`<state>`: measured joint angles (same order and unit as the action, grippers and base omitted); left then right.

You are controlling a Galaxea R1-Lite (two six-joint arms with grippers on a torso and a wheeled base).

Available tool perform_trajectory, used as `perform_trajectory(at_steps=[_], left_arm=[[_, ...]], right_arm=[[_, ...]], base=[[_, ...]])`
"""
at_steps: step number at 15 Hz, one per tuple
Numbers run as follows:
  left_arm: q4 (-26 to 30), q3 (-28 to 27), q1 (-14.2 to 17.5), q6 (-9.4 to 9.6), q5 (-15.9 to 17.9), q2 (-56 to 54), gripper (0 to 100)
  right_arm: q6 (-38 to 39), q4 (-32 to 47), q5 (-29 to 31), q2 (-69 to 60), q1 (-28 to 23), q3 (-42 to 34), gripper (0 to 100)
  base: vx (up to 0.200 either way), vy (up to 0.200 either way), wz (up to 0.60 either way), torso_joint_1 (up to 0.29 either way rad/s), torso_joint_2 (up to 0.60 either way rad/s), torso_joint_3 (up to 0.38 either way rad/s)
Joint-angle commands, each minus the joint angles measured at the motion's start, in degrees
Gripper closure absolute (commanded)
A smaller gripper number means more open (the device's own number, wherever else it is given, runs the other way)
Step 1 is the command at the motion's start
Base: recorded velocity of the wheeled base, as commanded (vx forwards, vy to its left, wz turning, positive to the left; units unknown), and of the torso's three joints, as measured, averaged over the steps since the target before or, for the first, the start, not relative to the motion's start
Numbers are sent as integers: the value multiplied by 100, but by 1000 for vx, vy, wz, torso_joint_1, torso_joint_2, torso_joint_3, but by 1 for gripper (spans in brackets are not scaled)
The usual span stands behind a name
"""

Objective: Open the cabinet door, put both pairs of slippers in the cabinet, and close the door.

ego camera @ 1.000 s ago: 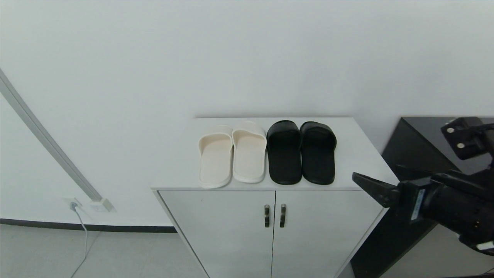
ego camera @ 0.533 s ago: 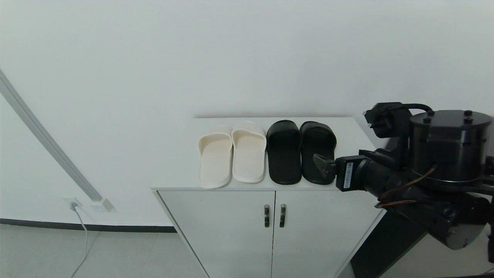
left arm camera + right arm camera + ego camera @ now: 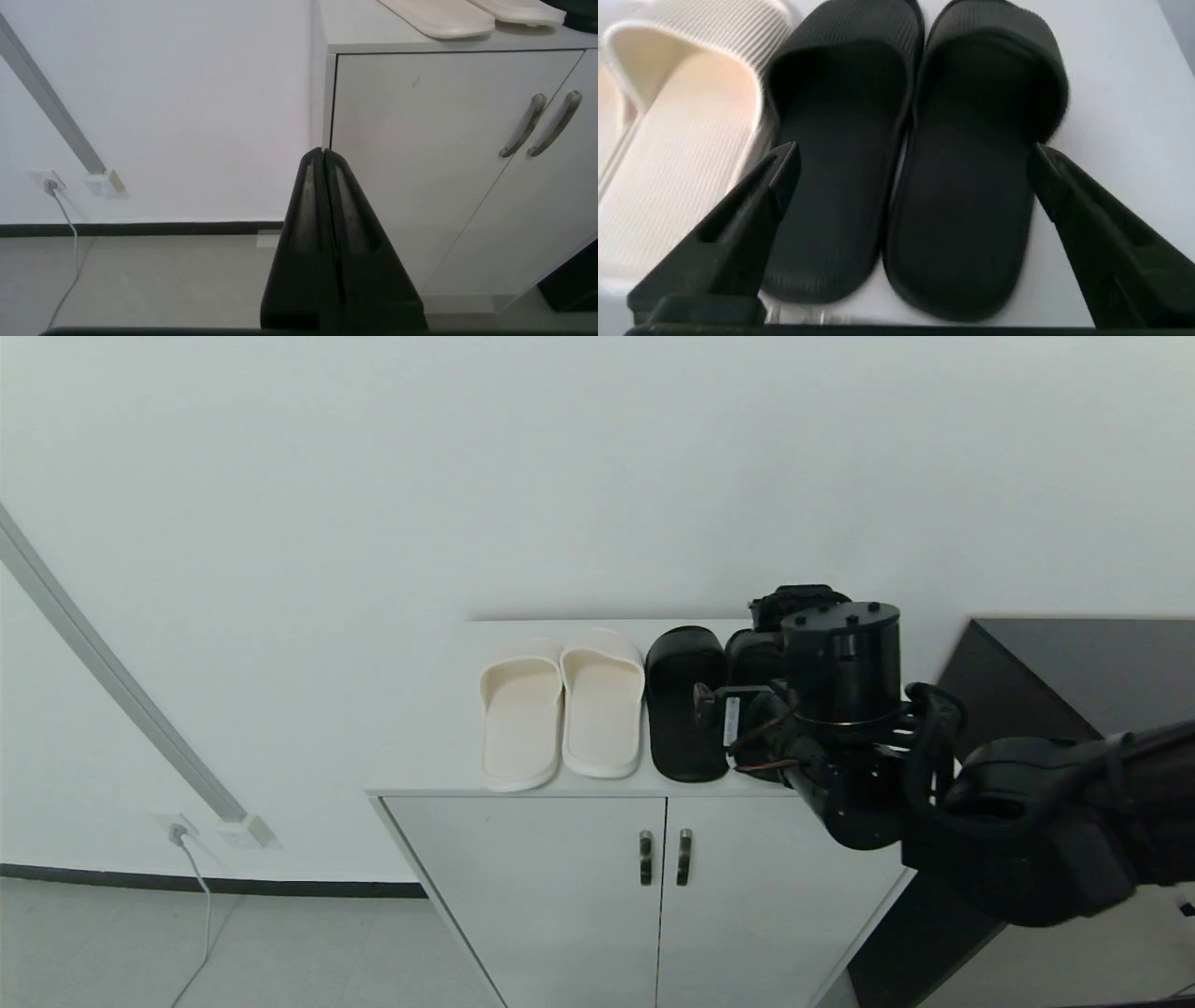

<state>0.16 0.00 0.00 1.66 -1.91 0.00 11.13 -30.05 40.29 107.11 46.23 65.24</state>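
A: Why are the right gripper's [image 3: 915, 154] fingers spread so wide?
B: It hangs over the black slippers [image 3: 957, 187] on the cabinet top [image 3: 439, 747] — wide enough, I'd judge, to straddle one of them. Yet the doors [image 3: 560, 896] are shut, the handles [image 3: 663, 857] untouched.
A: And the left gripper [image 3: 324, 154]?
B: Fingers pressed together, low beside the cabinet — parked, it seems. The white slippers [image 3: 523, 714] lie just beside the black.
A: Any writing?
B: A small label [image 3: 731, 721] on the right wrist, too small to read.
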Motion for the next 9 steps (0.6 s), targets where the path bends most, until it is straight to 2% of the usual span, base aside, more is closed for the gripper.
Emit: perform_trajectory(at_steps=[1, 9], left_arm=[[2, 0, 0, 1, -2, 0, 100], [2, 0, 0, -8, -2, 0, 100]], right_arm=[[-23, -54, 67, 557, -96, 357, 0], [-225, -45, -74, 1550, -703, 1667, 0]], base=[[0, 0, 0, 0, 0, 0], [0, 0, 0, 0, 0, 0]])
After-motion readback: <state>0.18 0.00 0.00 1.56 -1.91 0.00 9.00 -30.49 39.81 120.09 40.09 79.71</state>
